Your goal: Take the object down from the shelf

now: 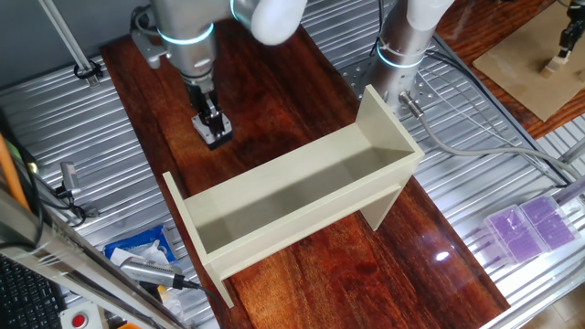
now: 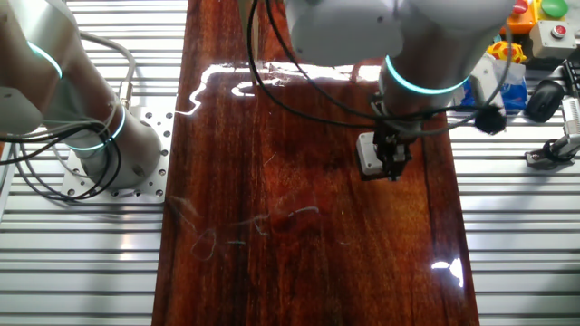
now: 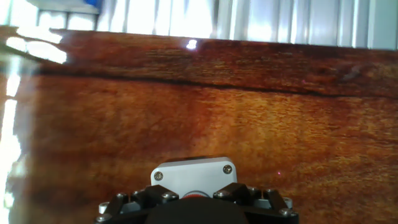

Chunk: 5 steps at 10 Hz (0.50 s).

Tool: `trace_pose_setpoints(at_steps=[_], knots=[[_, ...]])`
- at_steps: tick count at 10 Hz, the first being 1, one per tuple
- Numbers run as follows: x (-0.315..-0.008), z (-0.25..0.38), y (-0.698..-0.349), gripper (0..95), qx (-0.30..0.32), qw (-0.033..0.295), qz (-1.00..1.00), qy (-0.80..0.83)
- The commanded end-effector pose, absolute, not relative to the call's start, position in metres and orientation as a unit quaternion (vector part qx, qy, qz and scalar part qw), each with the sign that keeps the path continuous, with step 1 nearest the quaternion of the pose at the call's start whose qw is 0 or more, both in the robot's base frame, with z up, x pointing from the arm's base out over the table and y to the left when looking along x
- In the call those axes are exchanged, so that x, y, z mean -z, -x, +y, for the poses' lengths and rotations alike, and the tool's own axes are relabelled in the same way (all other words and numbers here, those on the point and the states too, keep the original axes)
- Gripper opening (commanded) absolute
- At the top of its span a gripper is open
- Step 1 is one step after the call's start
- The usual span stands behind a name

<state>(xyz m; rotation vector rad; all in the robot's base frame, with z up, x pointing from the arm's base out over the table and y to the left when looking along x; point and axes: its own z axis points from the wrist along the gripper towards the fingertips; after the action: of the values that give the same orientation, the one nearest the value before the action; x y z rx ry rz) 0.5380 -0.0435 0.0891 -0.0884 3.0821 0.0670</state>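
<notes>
Gripper (image 1: 216, 131) points straight down at the dark, glossy wood-grain desk (image 1: 302, 265), its black fingers clamped on the object (image 3: 194, 176), a small square box with a pale grey screwed casing. The box is well off the shelf (image 1: 302, 192) and behind it, toward the arm's side; whether it touches the wood cannot be told. The shelf is a long cream trough of flat, matte panels with tall end plates, and its channel holds nothing. From the other fixed view the box (image 2: 369, 153) shows white beside the fingers. No readable writing appears on the box or the shelf.
</notes>
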Motion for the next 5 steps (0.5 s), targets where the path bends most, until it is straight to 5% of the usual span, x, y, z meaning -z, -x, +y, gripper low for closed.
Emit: trace_pose_setpoints(at_steps=[1,5], knots=[[-0.0782,-0.0431,-0.5439,0.0,-0.023,0.030,0.999,0.030],[-0.0782,-0.0431,-0.5439,0.0,-0.022,0.028,0.999,0.029]])
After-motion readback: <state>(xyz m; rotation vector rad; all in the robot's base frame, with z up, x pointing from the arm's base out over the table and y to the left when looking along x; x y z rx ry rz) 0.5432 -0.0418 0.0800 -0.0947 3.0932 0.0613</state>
